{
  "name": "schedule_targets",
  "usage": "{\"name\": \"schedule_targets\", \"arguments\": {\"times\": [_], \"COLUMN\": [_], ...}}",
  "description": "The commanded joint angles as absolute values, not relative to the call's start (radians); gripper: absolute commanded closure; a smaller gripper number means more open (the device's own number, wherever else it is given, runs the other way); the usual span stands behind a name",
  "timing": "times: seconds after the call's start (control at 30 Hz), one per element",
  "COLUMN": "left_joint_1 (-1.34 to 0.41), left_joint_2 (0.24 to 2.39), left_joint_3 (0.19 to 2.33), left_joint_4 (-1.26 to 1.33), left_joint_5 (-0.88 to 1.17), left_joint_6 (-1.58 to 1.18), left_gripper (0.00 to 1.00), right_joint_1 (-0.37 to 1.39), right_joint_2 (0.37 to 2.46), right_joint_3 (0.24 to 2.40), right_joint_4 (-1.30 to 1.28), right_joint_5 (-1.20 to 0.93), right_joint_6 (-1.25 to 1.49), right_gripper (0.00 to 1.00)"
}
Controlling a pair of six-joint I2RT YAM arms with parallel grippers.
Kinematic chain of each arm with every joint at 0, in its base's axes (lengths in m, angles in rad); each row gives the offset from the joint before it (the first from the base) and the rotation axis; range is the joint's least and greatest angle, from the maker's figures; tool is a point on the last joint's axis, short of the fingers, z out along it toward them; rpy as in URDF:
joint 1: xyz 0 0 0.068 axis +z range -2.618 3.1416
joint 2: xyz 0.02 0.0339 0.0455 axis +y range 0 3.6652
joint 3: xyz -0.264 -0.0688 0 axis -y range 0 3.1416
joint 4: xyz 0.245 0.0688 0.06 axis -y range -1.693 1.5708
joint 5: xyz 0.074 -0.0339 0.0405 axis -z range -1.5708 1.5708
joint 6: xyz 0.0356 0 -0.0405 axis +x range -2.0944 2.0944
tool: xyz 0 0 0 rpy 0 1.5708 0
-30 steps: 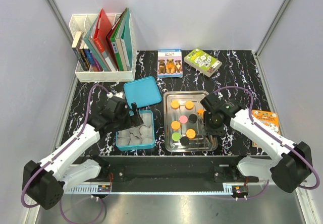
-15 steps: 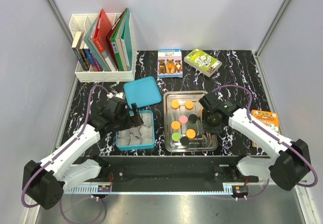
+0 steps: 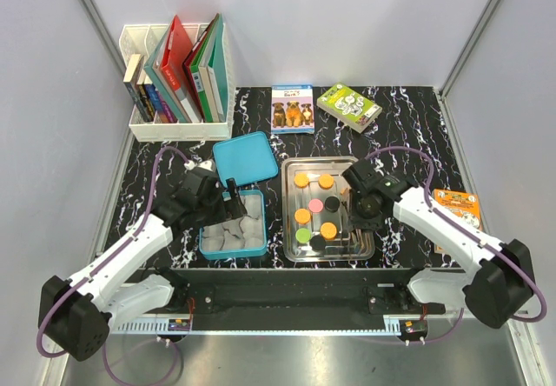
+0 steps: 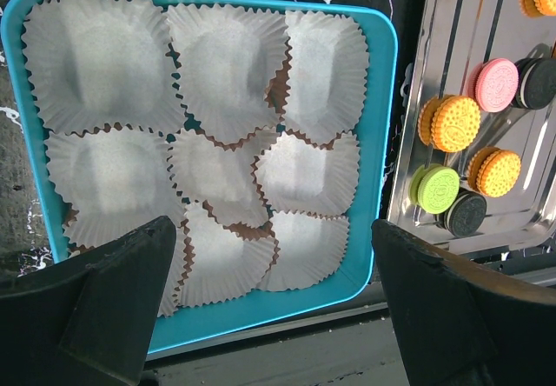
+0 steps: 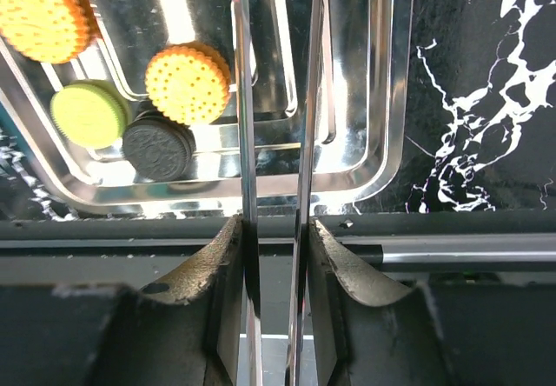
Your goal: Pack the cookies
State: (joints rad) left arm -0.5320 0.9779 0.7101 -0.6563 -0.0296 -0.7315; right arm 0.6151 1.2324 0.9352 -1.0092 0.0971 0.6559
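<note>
Currently all eight cookies [image 3: 316, 204] lie on the steel tray [image 3: 287, 203], none yet in the teal tin [image 4: 383, 143] just beside it on the black marbled surface [image 3: 408, 125]. They are ridged sandwich discs with scalloped edges: four orange, two black, one pink, one green, matte against the tray's mirror-bright, stepped floor. The tin's rounded corners frame pale paper cups [image 4: 226, 73], thin and pleated, crowded so that their frilled rims overlap. Its lid [image 3: 245, 158] rests behind it, out of the way of filling.

The left end effector [image 4: 271, 256] hangs over the tin with its jaws spread wide and nothing between them, probably stationed to steady or tidy the cups. The right end effector [image 5: 274, 247] is clamped on slim metal tongs [image 5: 244, 99], whose two polished blades run close and parallel over the tray's near right part. Thin blades suit lifting crumbly discs without crushing them. Their tips pass out of the wrist view, so I cannot tell whether they pinch anything.
</note>
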Motion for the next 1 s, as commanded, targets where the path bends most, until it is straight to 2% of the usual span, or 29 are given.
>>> {"name": "schedule_targets", "arguments": {"times": [0.0, 0.23, 0.47, 0.53, 0.77, 0.97], "left_joint_1": [-0.537, -0.537, -0.537, -0.537, -0.531, -0.523], "left_joint_2": [0.963, 0.943, 0.933, 0.920, 0.890, 0.838], "left_joint_3": [0.713, 0.745, 0.813, 0.845, 0.939, 0.942], "left_joint_4": [-0.629, -0.646, -0.716, -0.751, -0.844, -0.874], "left_joint_5": [-0.040, -0.057, -0.156, -0.198, -0.336, -0.359], "left_joint_6": [-0.730, -0.732, -0.729, -0.732, -0.693, -0.695], "left_gripper": [0.01, 0.01, 0.01, 0.01, 0.01, 0.01], "right_joint_1": [0.620, 0.620, 0.652, 0.717, 0.971, 0.982], "right_joint_2": [1.148, 1.103, 1.094, 1.117, 1.319, 1.420], "right_joint_3": [1.021, 1.178, 1.256, 1.270, 1.414, 1.417], "right_joint_4": [-1.049, -1.115, -1.023, -0.971, -0.911, -0.818], "right_joint_5": [0.141, 0.114, -0.061, -0.104, -0.022, -0.041], "right_joint_6": [0.689, 0.683, 0.678, 0.684, 0.670, 0.644], "right_gripper": [0.86, 1.00, 1.00, 1.00, 1.00, 1.00]}}
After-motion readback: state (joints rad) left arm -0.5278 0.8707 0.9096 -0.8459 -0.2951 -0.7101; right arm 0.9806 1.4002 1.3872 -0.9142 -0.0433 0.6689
